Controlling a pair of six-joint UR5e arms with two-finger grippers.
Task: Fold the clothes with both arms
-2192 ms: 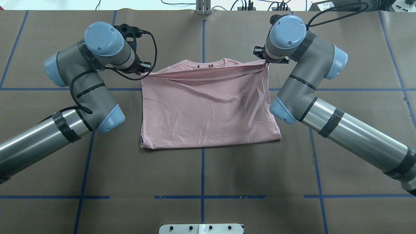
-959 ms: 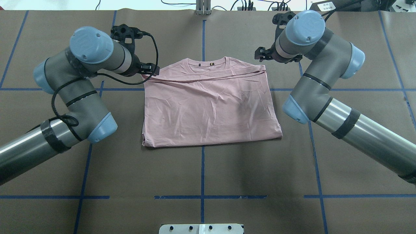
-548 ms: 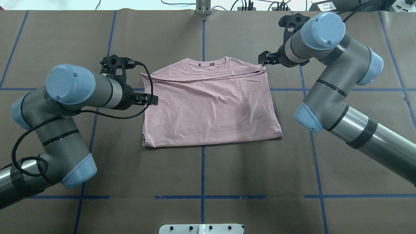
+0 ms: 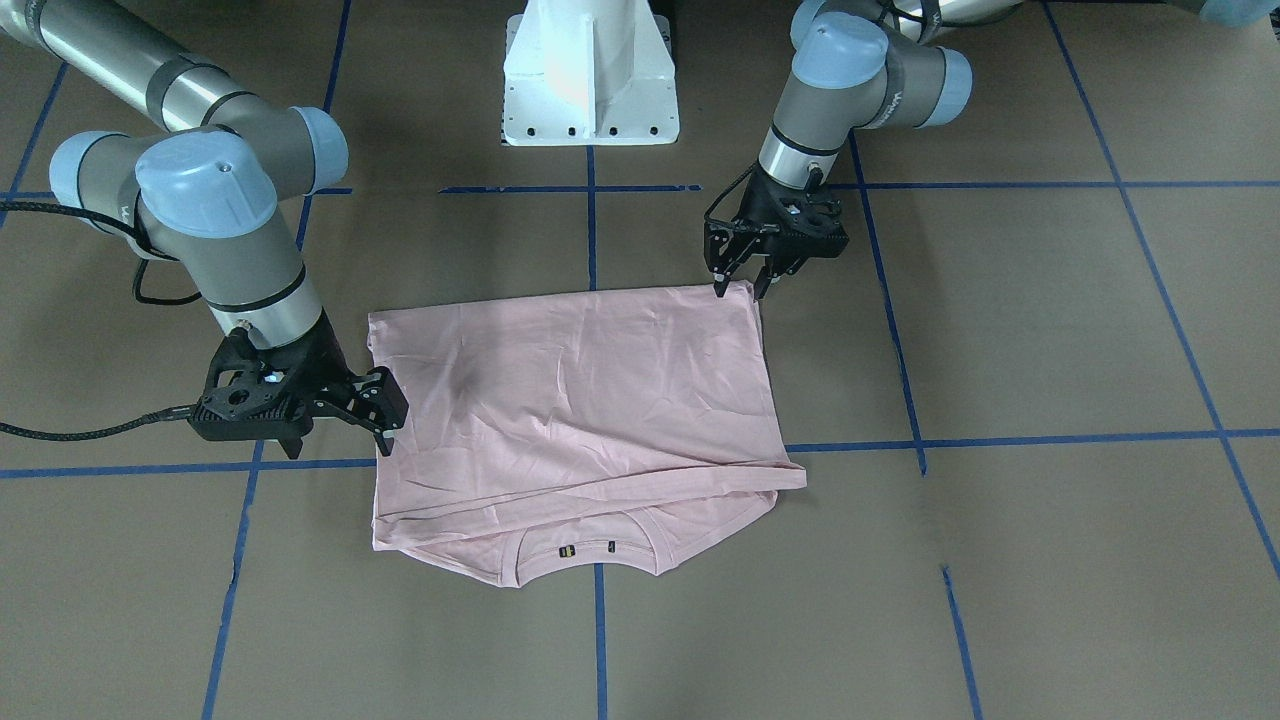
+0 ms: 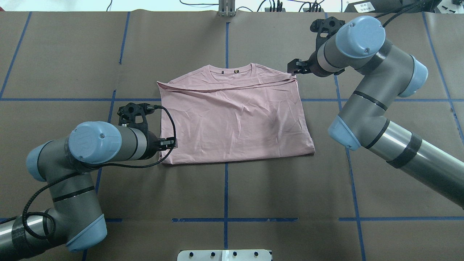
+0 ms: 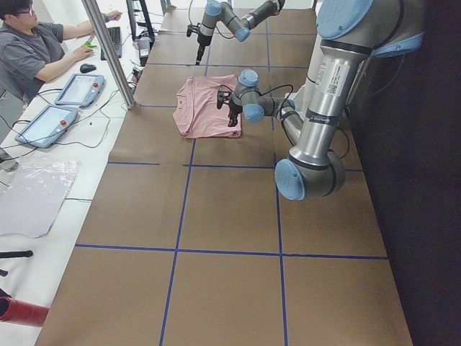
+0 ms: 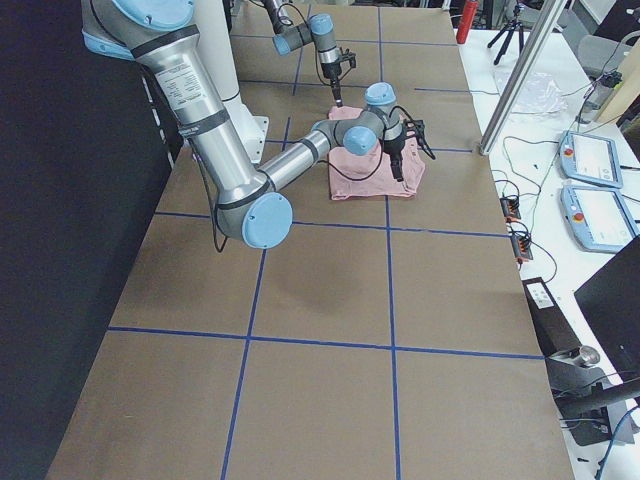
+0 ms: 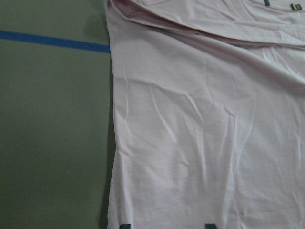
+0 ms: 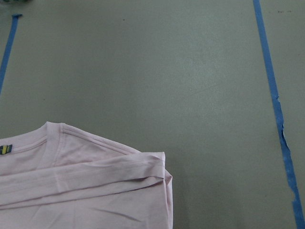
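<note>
Lying folded flat mid-way along the brown paper-covered table [image 5: 224,188], the pale pink cotton T-shirt [image 5: 235,119] was ungripped. The black two-finger left gripper [image 5: 169,144] stood open at its hem-side corner, and the black two-finger right gripper [image 5: 294,67] stood open beside its collar-side corner.

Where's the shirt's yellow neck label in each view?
Front-facing: neck label, bottom centre.
Overhead: neck label, top centre.
Left wrist: neck label, top right corner.
Right wrist: neck label, left edge.
Exterior left, exterior right: too small to see.
Shared landmark: the pink T-shirt and its round neck.
</note>
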